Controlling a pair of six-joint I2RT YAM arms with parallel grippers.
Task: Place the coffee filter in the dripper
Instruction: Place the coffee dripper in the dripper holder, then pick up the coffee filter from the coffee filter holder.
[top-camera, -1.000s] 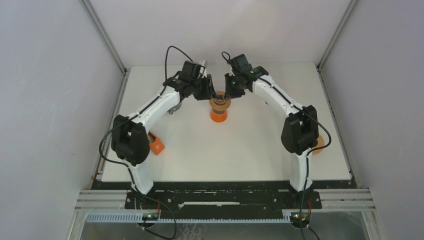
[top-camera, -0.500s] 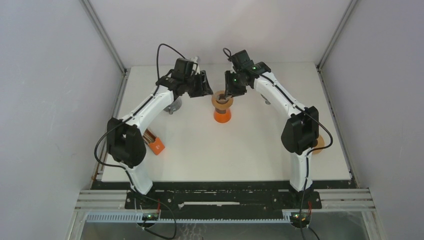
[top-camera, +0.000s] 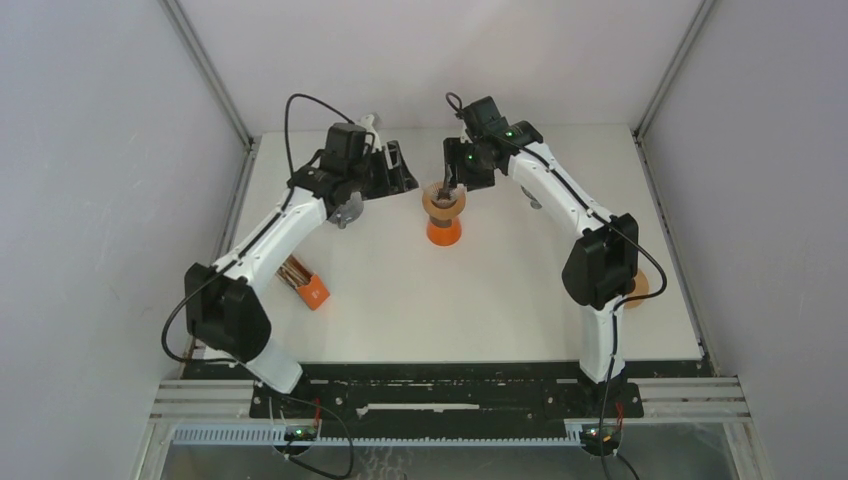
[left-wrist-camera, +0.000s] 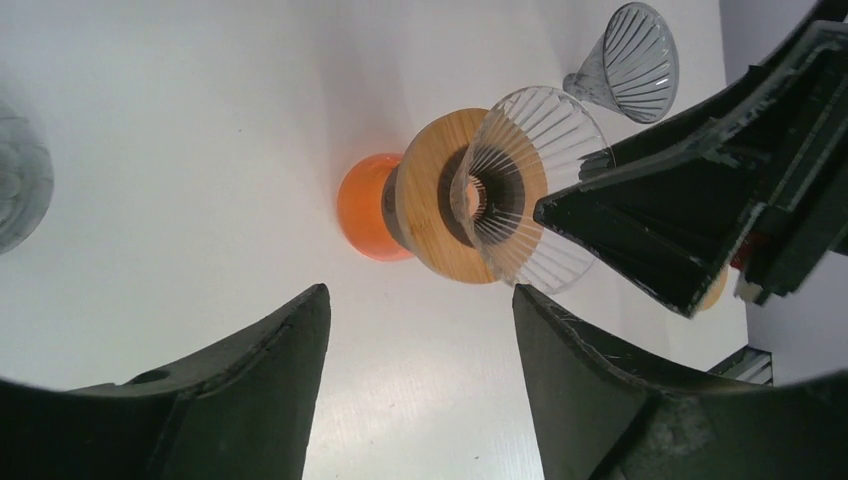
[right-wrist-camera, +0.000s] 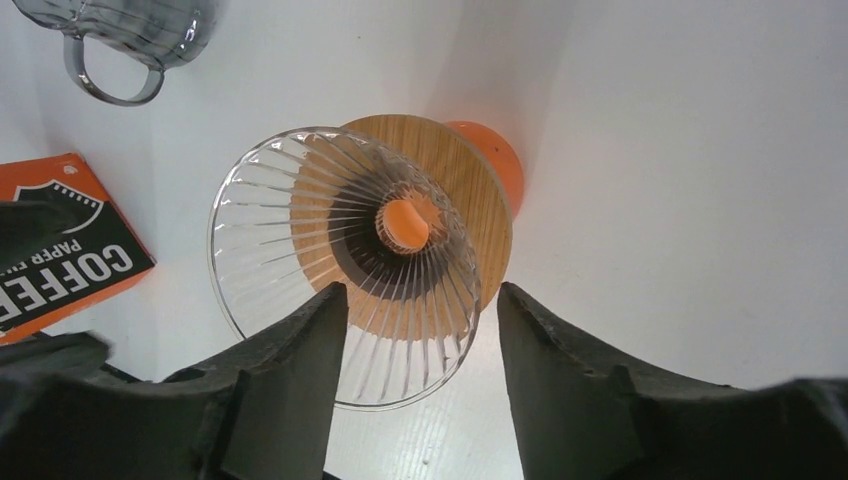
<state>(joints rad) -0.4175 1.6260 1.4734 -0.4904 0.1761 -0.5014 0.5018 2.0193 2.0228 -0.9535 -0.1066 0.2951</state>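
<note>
Top external view, working near to far. Orange cardboard box of paper filters (top-camera: 313, 291) lies toward the lower left of the white table (top-camera: 500, 300). Tan coffee filter (top-camera: 295, 270) edges seem to show at its open end, though they are small and hard to be sure of. I judge the filter light, limp and easily creased, so I would pinch a single thin edge near the rim, gently. It lies well apart from both sets of fingers.

Further up, centre frame, stands the clear ribbed glass dripper (top-camera: 443, 200) on a round wooden collar (right-wrist-camera: 470, 200) and orange base (top-camera: 443, 233). I see no paper in it. Right gripper (top-camera: 455, 183) hangs just above its rim, fingers spread, grasping nothing. Left gripper (top-camera: 392, 166) sits off to the dripper's left, likewise spread and bare. Ribbed dripper just placed in its collar and released, by my reading.
</note>
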